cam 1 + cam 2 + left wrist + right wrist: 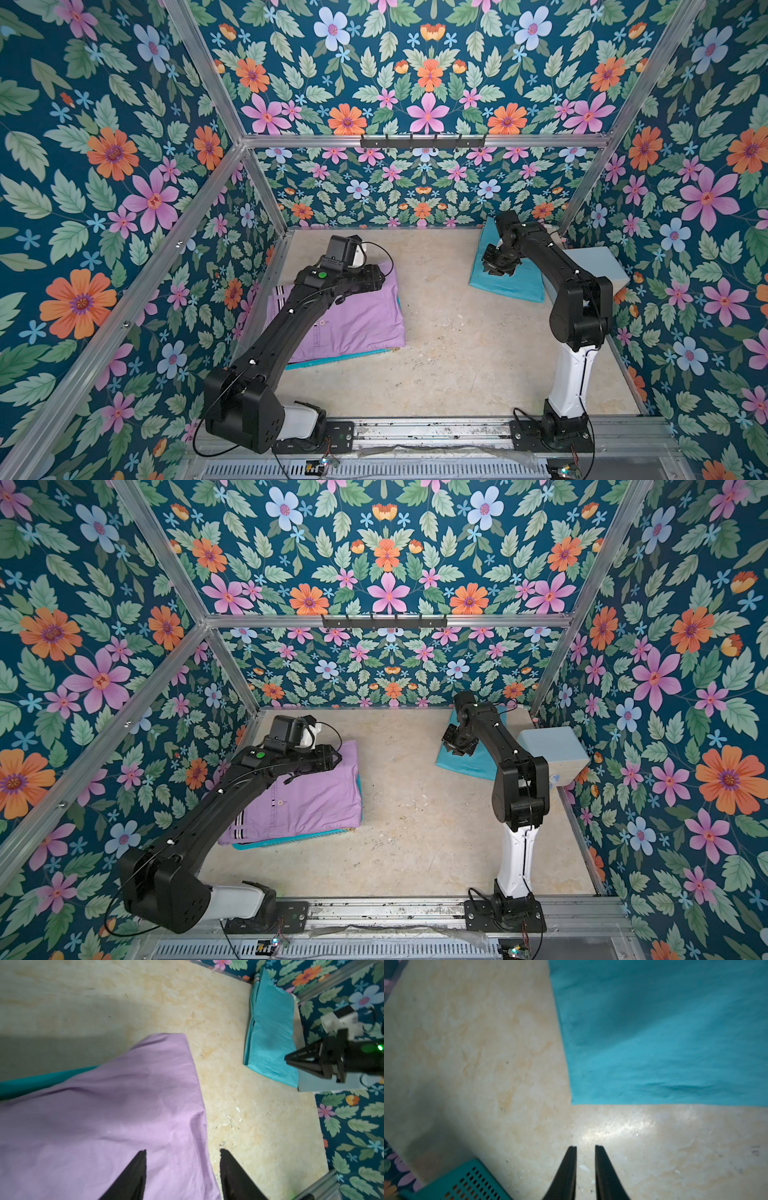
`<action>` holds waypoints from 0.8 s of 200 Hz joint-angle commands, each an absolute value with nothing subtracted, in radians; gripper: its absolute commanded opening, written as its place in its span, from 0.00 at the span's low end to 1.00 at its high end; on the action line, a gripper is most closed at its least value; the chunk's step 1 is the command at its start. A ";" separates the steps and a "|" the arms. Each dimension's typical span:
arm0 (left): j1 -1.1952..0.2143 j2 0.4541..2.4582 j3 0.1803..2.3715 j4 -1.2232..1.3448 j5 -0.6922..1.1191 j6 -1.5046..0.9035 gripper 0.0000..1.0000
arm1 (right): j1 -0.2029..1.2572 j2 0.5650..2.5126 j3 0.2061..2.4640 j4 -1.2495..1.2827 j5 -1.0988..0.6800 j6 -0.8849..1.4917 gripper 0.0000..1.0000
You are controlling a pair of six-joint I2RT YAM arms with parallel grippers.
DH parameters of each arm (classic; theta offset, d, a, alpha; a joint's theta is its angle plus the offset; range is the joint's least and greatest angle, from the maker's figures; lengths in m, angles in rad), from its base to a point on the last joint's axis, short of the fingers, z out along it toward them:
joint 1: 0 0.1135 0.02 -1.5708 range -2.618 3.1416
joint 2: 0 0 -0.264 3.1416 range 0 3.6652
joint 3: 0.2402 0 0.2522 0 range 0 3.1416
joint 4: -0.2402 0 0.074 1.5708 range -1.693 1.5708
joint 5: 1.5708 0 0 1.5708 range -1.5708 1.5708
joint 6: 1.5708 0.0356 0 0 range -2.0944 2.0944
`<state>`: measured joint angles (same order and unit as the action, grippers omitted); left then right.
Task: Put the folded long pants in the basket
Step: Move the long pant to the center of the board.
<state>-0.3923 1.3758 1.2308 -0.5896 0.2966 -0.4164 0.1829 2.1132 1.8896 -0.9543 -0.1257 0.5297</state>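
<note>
Lilac pants (353, 316) on teal basket (320, 362), centre left, left gripper (182, 1151) apart over their edge; turquoise pants (509, 284) upper right, right gripper (585, 1147) narrowly apart, empty.

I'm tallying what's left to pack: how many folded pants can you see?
2. Lilac pants lie atop the basket on the left; turquoise pants lie on the table at the far right. More may be hidden under the lilac pair.

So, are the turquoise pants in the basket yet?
Out: the turquoise pants lie folded on the table, with bare surface between them and the basket.
</note>
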 commanded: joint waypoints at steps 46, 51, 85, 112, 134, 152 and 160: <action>-0.447 1.394 1.170 -0.469 0.330 -0.431 0.64 | 0.111 2.378 2.080 -1.083 0.044 0.441 0.20; -0.450 1.396 1.171 -0.472 0.325 -0.426 0.64 | 0.115 2.379 2.061 -1.077 0.035 0.441 0.19; -0.457 1.415 1.183 -0.472 0.314 -0.416 0.65 | 0.204 2.312 1.869 -1.005 -0.019 0.440 0.13; -0.473 1.429 1.204 -0.462 0.332 -0.416 0.65 | 0.353 2.161 1.611 -0.974 -0.060 0.442 0.08; -0.496 1.441 1.218 -0.460 0.330 -0.394 0.65 | 0.432 1.940 1.312 -0.927 -0.048 0.449 0.08; -0.511 1.458 1.233 -0.473 0.321 -0.387 0.65 | 0.348 1.751 1.106 -0.920 -0.007 0.458 0.08; -0.519 1.466 1.239 -0.472 0.324 -0.387 0.65 | 0.280 1.682 1.062 -0.939 0.030 0.456 0.08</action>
